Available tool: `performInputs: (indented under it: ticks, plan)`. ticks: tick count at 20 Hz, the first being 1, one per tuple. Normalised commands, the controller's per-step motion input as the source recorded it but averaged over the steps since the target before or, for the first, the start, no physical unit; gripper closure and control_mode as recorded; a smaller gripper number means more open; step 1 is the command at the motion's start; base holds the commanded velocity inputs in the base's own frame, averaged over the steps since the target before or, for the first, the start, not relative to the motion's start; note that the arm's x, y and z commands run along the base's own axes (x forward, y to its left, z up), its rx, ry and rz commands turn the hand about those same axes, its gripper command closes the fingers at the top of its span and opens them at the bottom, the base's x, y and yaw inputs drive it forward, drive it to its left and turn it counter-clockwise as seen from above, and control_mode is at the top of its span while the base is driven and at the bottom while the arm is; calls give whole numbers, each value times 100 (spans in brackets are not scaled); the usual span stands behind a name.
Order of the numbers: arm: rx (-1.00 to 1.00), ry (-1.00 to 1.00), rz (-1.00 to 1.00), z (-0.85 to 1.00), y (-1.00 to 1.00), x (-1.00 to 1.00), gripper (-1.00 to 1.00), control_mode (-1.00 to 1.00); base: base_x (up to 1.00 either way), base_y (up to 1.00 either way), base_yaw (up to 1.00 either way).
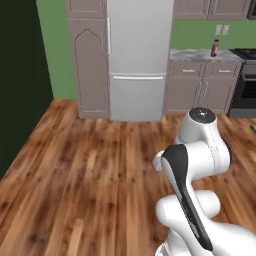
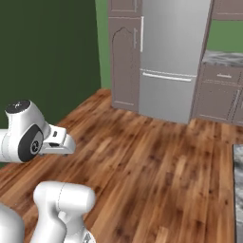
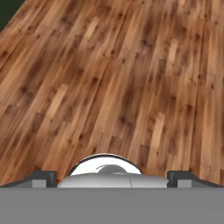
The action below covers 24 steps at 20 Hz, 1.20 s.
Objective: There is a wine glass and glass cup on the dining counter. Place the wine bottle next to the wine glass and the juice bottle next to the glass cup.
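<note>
we're looking at a wood plank floor (image 1: pixel 90 165) with a warm, slightly glossy finish and strong grain. the fridge (image 1: pixel 137 60) looks like smooth brushed metal, the cabinets (image 1: pixel 200 90) matt brownish wood, the wall counter (image 1: pixel 202 54) marbled stone. the juice bottle (image 1: pixel 215 48) is dark red, glossy-ish. green walls (image 1: pixel 52 55) look flat matt.

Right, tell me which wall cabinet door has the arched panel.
The tall door left of the fridge; the doors under the counter have plain square panels.
</note>
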Motion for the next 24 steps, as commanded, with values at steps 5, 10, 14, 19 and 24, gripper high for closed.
performInputs:
  ticks: [5,10,14,19,24]
  plan:
    - [0,0,0,0,0,0,-100,100,78,9,-16]
    - [0,0,0,0,0,0,-100,100,79,8,-13]
    - [0,0,0,0,0,0,-100,100,79,8,-13]
    - [0,0,0,0,0,0,-100,100,78,7,-13]
    - [0,0,0,0,0,0,-100,100,75,8,-17]
